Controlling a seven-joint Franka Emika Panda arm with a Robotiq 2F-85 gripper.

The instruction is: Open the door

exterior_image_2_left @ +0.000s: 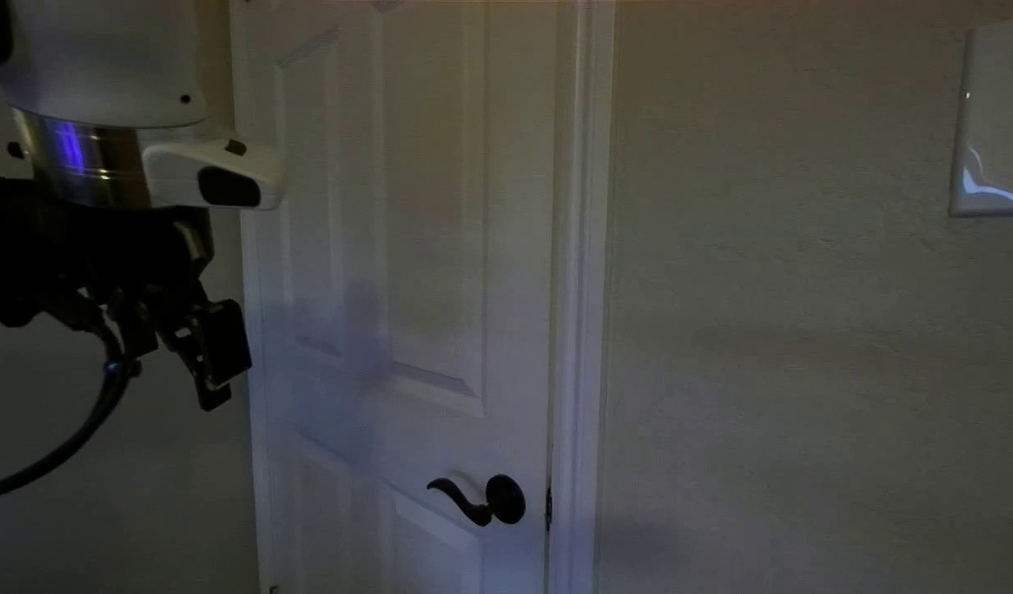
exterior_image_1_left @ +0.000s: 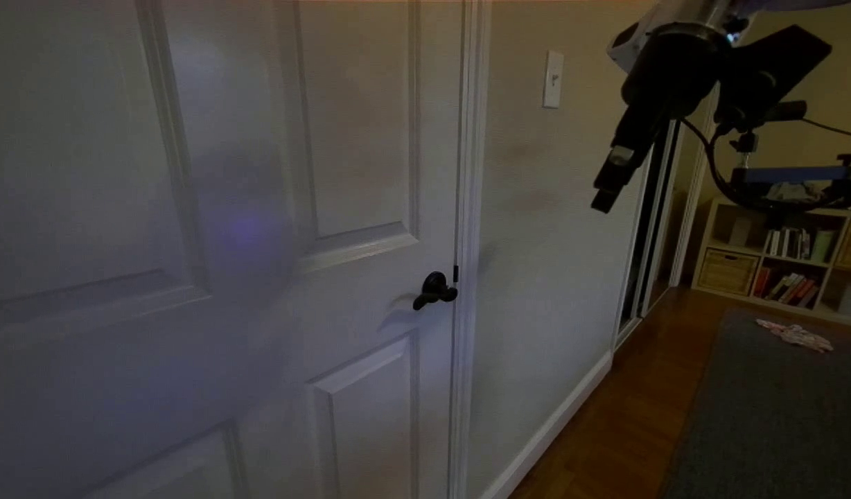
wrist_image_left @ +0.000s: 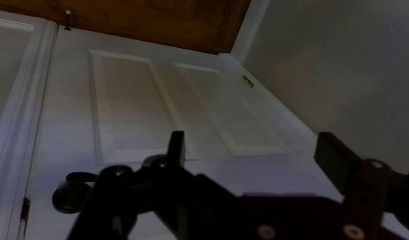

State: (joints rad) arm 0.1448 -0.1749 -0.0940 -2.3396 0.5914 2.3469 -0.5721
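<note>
The door is tall and white with raised panels. It stands shut in its frame in both exterior views and fills much of the wrist view. Its dark lever handle sits near the edge beside the frame. The handle also shows low in an exterior view and at the lower left of the wrist view, partly hidden by a finger. My gripper is open with nothing between its fingers. It hangs pointing down, higher than the handle and apart from it, in both exterior views.
A white door frame borders the handle side, then a wall with a switch plate. A hinge shows on the door's far side. A black cable loops below the wrist. A shelf and rug lie farther back.
</note>
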